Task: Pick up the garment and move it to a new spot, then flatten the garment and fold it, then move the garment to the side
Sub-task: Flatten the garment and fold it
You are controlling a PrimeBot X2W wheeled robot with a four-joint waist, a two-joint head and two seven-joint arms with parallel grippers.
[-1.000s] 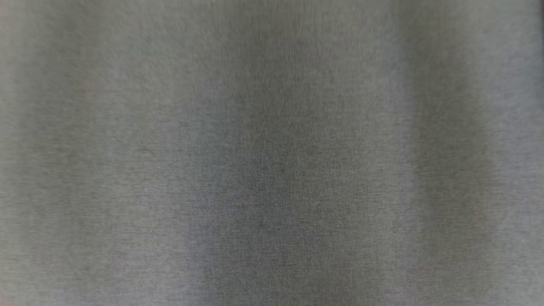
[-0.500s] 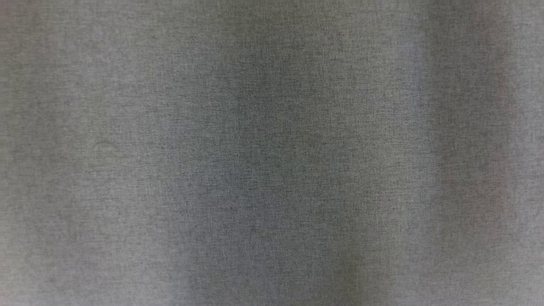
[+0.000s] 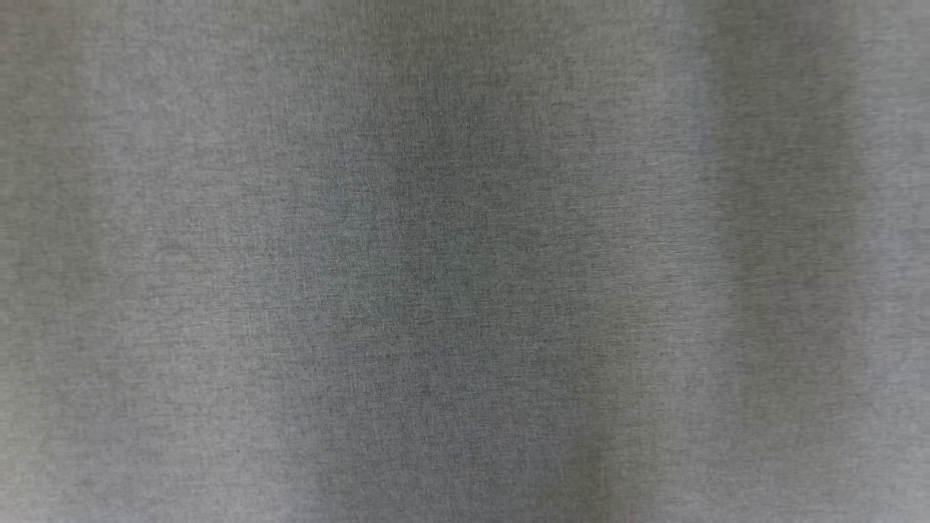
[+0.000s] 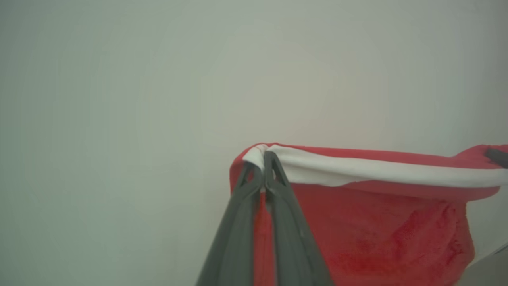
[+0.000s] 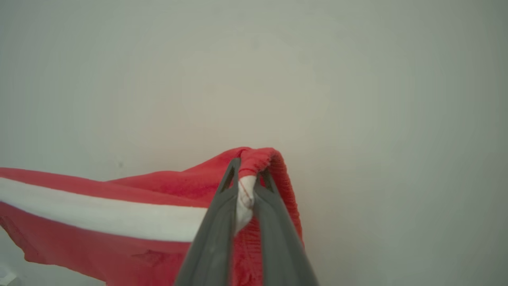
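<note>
L pincer (image 4: 264,158) & R pincer (image 5: 247,169) each clamped on garment (image 4: 377,230) edge.

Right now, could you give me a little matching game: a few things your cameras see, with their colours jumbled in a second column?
Things:
1 garment
2 stripe along its top edge
3 left gripper
4 backdrop behind the garment

Colours:
a white
b pale grey
c red
d dark grey

Pairs: 1-c, 2-a, 3-d, 4-b

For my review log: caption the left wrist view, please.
Left gripper shut on the white-banded edge of the red garment.
</note>
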